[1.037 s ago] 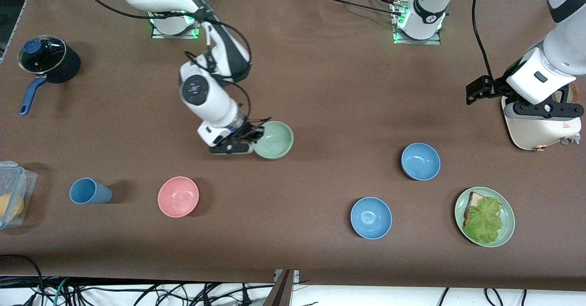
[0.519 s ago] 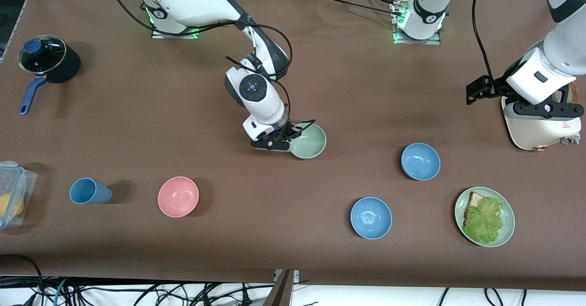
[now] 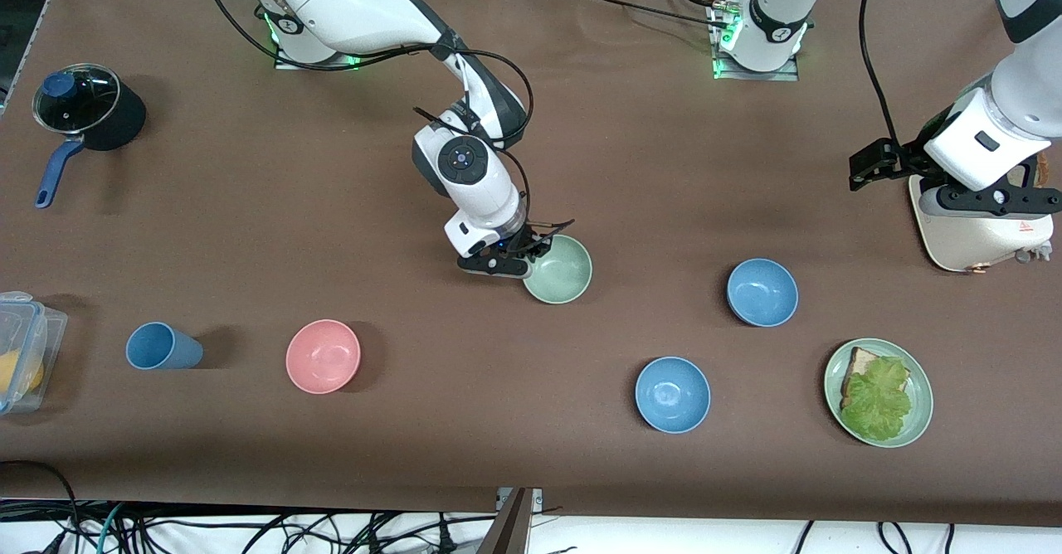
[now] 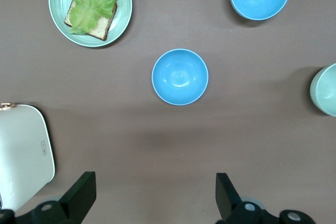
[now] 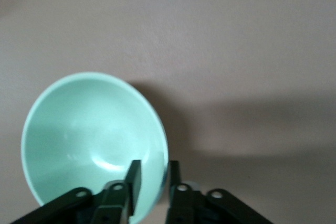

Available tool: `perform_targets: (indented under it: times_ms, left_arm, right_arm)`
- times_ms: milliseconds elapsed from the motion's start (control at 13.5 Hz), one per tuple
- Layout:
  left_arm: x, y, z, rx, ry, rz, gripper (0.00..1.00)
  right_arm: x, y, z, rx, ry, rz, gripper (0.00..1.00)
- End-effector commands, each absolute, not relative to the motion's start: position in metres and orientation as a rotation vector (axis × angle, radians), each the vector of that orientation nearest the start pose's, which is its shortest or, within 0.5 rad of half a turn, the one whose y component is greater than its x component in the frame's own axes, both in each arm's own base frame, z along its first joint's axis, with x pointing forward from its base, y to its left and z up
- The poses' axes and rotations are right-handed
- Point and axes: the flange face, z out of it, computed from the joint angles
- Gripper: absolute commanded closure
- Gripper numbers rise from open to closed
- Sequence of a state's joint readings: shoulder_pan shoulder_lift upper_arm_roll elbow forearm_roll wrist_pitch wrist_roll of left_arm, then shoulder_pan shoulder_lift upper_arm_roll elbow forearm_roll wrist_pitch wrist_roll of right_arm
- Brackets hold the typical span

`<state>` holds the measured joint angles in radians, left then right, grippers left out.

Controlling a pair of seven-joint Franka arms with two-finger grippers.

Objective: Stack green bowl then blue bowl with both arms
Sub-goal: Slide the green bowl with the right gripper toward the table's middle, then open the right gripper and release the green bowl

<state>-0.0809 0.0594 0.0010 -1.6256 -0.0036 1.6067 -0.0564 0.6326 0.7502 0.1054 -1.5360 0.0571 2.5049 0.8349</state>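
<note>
The green bowl (image 3: 564,270) is mid-table, its rim loose between the opening fingers of my right gripper (image 3: 521,262). In the right wrist view one finger is inside the green bowl (image 5: 89,129) and one outside, with the right gripper (image 5: 153,176) opening at the rim. I cannot tell whether the bowl touches the table. The blue bowl (image 3: 762,292) sits alone toward the left arm's end; it also shows in the left wrist view (image 4: 180,76). My left gripper (image 3: 867,164) hangs open and empty above the table beside a white appliance, apart from the blue bowl; its jaws (image 4: 153,192) stand wide apart.
A brighter blue bowl (image 3: 672,394) and a green plate (image 3: 917,421) with bread and lettuce lie nearer the front camera. A white appliance (image 3: 979,235) stands under the left arm. A pink bowl (image 3: 323,356), blue cup (image 3: 163,347), plastic box (image 3: 25,347) and pot (image 3: 87,106) are toward the right arm's end.
My right gripper carried the green bowl toward the left arm's end of the table, then slightly nearer the front camera. The left arm barely shifted.
</note>
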Motion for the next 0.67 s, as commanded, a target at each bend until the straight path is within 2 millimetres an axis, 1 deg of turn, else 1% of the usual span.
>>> perform_targets:
  times_ms: [0, 148, 222, 296, 370, 444, 519, 593]
  left_arm:
    - [0.572, -0.045, 0.572, -3.156, 0.037, 0.135, 0.00]
    - [0.572, -0.046, 0.573, -3.158, 0.032, 0.133, 0.00]
    - [0.573, -0.047, 0.572, -3.158, 0.036, 0.135, 0.00]
    - [0.574, -0.047, 0.569, -3.159, 0.039, 0.143, 0.00]
    - [0.580, -0.047, 0.555, -3.158, 0.035, 0.182, 0.00]
    - [0.583, -0.046, 0.551, -3.153, 0.036, 0.191, 0.00]
    - [0.583, -0.045, 0.549, -3.154, 0.055, 0.196, 0.00]
    - [0.584, -0.045, 0.544, -3.152, 0.088, 0.210, 0.00]
  right_arm:
    - [0.571, 0.476, 0.267, -2.883, 0.245, -0.195, 0.00]
    - [0.587, 0.452, 0.290, -2.910, 0.285, -0.213, 0.00]
    - [0.598, 0.430, 0.306, -2.944, 0.311, -0.200, 0.00]
    - [0.613, 0.399, 0.326, -2.974, 0.313, -0.182, 0.00]
    - [0.625, 0.372, 0.342, -2.986, 0.321, -0.165, 0.00]
    - [0.633, 0.345, 0.363, -3.000, 0.349, -0.145, 0.00]
    - [0.635, 0.320, 0.381, -3.034, 0.325, -0.087, 0.00]
    - [0.632, 0.298, 0.403, -3.063, 0.240, -0.044, 0.00]
